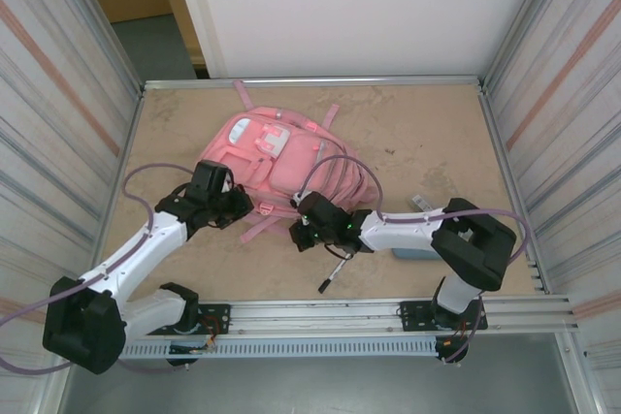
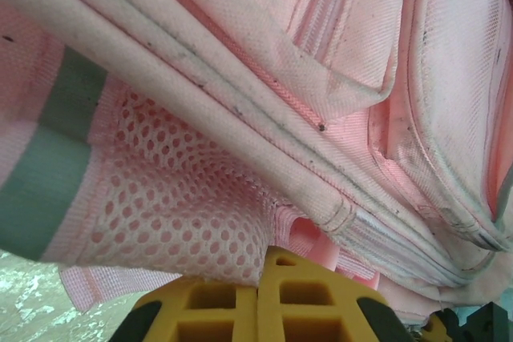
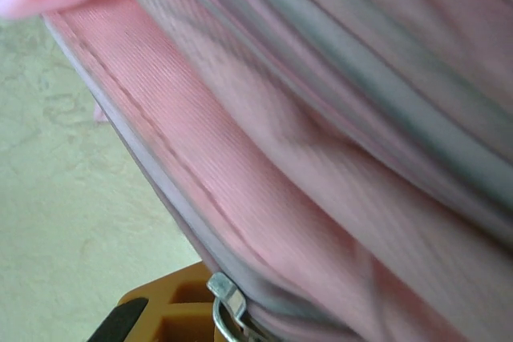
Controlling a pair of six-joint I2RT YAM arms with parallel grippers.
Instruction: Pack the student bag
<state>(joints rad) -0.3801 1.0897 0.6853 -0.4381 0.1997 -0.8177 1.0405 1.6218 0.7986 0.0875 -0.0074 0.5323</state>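
The student bag [image 1: 281, 154] is a pink backpack lying flat mid-table, white patch facing up. My left gripper [image 1: 238, 207] is at the bag's near-left edge. In the left wrist view its yellow fingers [image 2: 216, 306] are shut, pinching the bag's pink mesh pocket [image 2: 176, 198]. My right gripper [image 1: 303, 227] is at the bag's near-right edge. In the right wrist view one orange finger [image 3: 168, 306] shows beside a metal zip pull [image 3: 226, 300] on the bag's pale-trimmed zip seam [image 3: 172, 198]. The jaws are closed on that pull, and the bag's fabric hides the other finger.
A white pen [image 1: 335, 271] with a black cap lies on the table near the front rail, below the right arm. A blue-grey flat object [image 1: 415, 253] sits partly under the right forearm, with a small white item [image 1: 419, 203] behind it. Metal walls enclose the table on both sides.
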